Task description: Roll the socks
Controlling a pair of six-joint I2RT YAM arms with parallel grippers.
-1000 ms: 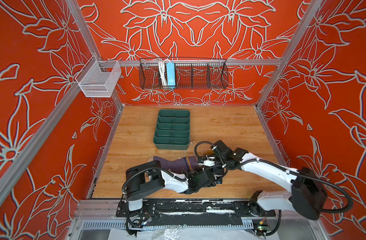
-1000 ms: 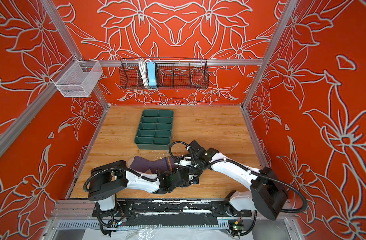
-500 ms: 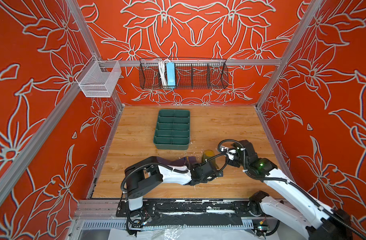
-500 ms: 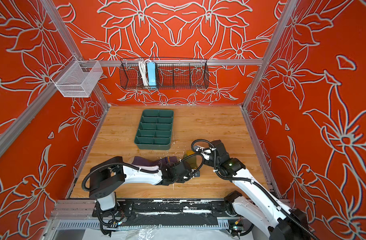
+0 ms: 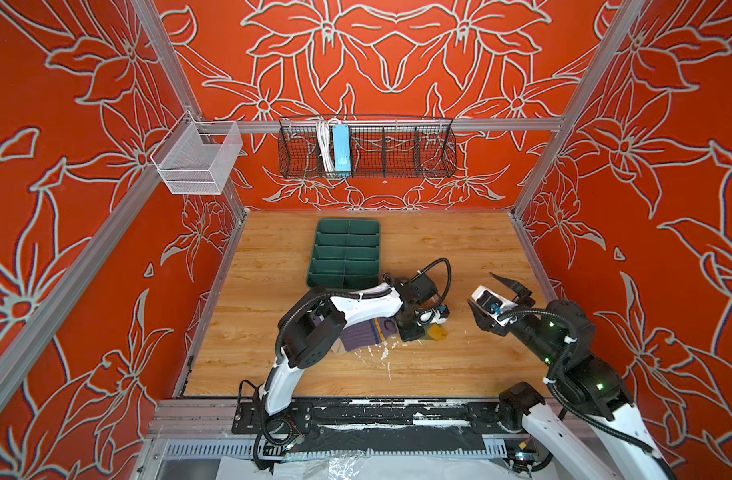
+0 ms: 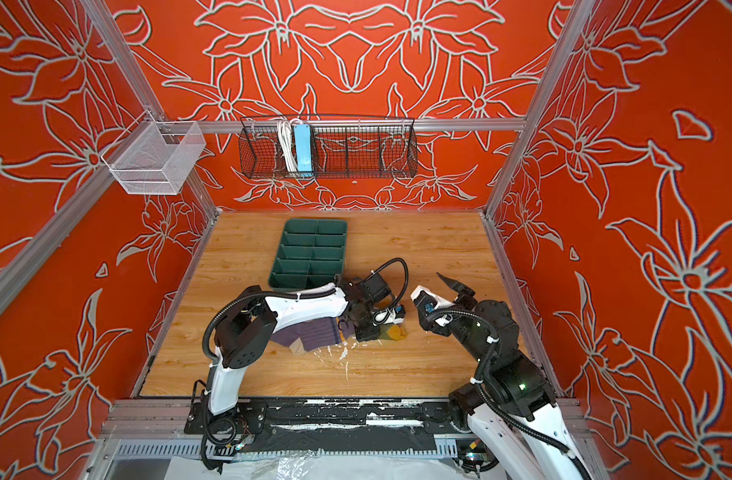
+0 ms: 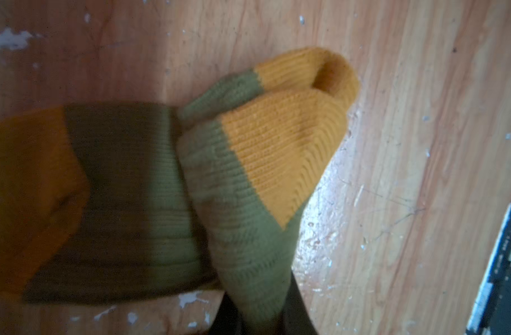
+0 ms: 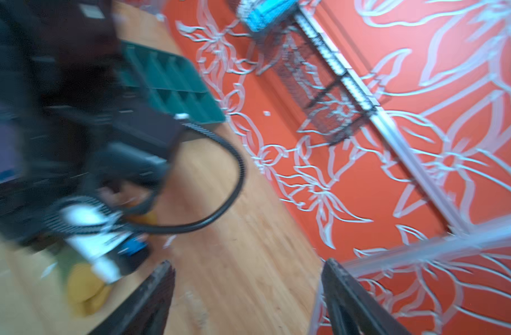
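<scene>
Left wrist view, and the olive sock (image 7: 234, 188) fills it. Its mustard toe end lies folded over the olive body, and the fold rises into the dark fingers (image 7: 302, 316) at the frame's edge. So the left gripper (image 5: 416, 332) is clenched on the olive sock, low over the bench (image 5: 439, 365). My read is that the pinch keeps that first turn from springing flat, which a soft knit would do if let go.

In both top views the socks lie mid-bench, just in front of the tray's (image 5: 345, 257) near end and well short of the front edge. The purple sock (image 5: 364, 336) stretches flat under the left arm, with the mustard toe poking out on the gripper's right.

Over by the bench's right edge the right gripper (image 5: 491, 297) hangs raised, jaws spread wide and nothing between them, well apart from the fabric. That looks like standing clear to give the left arm room. The roll has barely begun: one fold, and the purple sock unrolled.
</scene>
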